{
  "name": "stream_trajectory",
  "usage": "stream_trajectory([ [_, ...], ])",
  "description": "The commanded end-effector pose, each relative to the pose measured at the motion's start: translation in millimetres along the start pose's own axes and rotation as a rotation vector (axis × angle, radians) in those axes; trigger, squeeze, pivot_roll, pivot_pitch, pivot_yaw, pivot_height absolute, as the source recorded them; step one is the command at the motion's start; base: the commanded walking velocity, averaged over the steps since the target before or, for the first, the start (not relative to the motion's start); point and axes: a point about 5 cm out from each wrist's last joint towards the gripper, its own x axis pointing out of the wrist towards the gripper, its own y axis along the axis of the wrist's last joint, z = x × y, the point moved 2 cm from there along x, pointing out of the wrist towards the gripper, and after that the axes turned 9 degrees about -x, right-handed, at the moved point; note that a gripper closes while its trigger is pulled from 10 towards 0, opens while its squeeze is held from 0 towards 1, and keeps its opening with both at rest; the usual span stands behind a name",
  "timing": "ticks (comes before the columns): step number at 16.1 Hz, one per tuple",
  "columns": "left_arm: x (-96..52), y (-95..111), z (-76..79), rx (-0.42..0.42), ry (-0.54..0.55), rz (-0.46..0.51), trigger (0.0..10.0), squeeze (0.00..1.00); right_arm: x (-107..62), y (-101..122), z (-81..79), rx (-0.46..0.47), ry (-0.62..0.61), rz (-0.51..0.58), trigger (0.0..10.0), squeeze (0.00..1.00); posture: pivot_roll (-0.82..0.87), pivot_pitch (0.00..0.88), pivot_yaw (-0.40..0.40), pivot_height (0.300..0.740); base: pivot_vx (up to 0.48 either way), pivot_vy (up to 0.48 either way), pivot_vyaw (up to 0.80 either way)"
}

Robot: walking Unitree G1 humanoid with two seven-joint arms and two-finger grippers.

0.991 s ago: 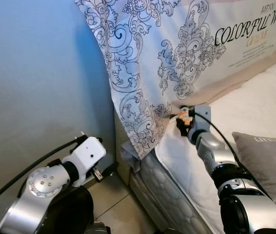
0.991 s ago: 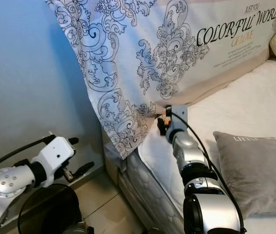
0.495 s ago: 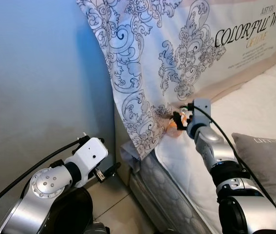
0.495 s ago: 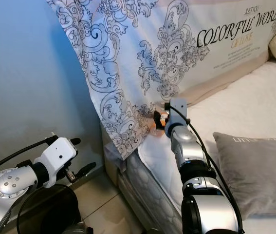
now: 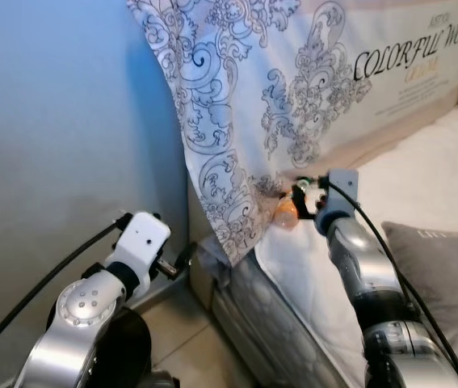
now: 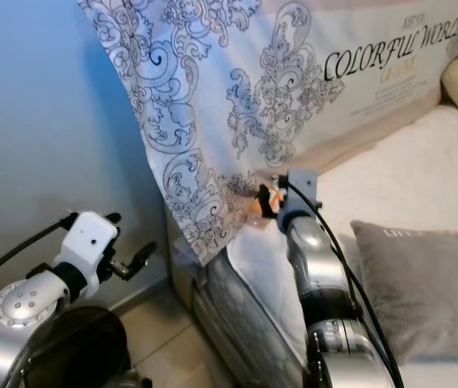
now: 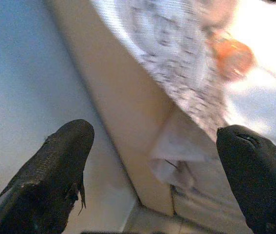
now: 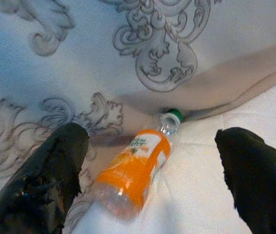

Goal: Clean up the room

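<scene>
Right gripper (image 8: 142, 161) hovers just short of the orange bottle (image 8: 133, 173), fingers spread wide to either side of it — likely backing away after letting it go. Bottle lies on its side on the white sheet (image 5: 422, 174), green cap toward the patterned pillow (image 5: 293, 73), tucked against its lower edge. Clear smooth plastic, soft quilted bedding. Left gripper (image 7: 152, 165) hangs beside the bed, low and left of the pillow, fingers parted — idle.

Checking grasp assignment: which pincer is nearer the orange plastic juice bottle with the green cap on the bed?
Right. The right pincer hangs open just above the orange plastic juice bottle with the green cap. The left pincer is open too, low beside the bed frame, well off.
</scene>
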Motion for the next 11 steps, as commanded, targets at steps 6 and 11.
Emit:
stream_trajectory([
  [6,-0.3,0.2,-14.0,0.004,0.171,0.075,10.0,0.0,-48.6,-6.6,-9.2,0.008,0.023,0.055,10.0,0.0,0.07,0.0,-0.014,0.74,0.0,0.0,0.0],
  [11,5.2,-1.5,-15.8,-0.016,0.122,0.058,10.0,0.0,-59.2,-6.8,-6.9,0.047,-0.001,0.033,10.0,0.0,0.05,0.0,0.018,0.74,0.177,0.0,0.48],
])
